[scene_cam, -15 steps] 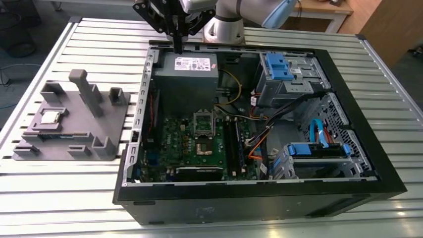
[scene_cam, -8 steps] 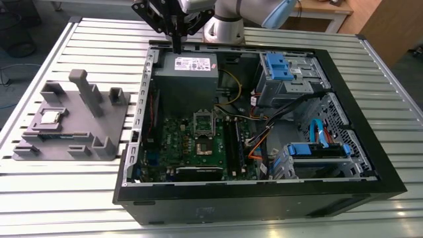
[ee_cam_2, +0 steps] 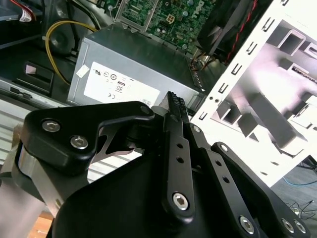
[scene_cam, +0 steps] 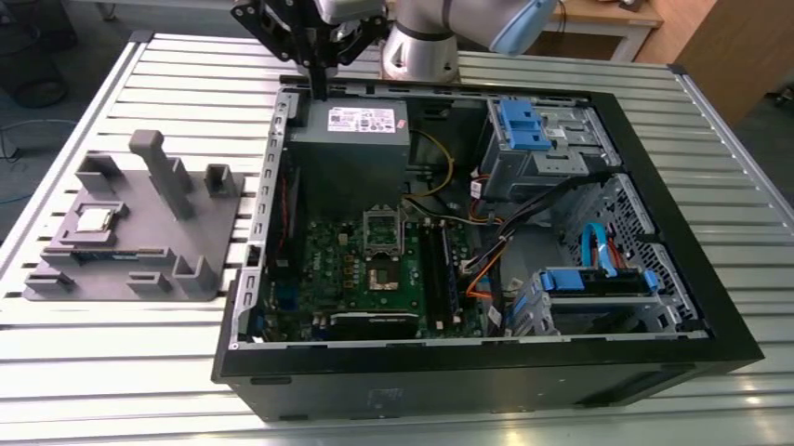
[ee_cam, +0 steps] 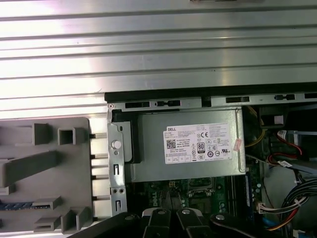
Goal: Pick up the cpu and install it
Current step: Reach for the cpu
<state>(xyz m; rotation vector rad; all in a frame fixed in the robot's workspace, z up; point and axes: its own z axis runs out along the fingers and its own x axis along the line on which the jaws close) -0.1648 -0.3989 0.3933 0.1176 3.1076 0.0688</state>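
Black gripper (scene_cam: 319, 93), jaws together and empty, hangs above the grey metal box (scene_cam: 348, 153). Approach the silver square cpu (scene_cam: 96, 219), at 8 o'clock, jaws parted.

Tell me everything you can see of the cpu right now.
The cpu is a small flat square chip with a shiny silver metal top and thin pale rim. It lies flat in a recess of the grey moulded fixture, at the exterior view's left of the open black computer case. Only the fixture touches it.
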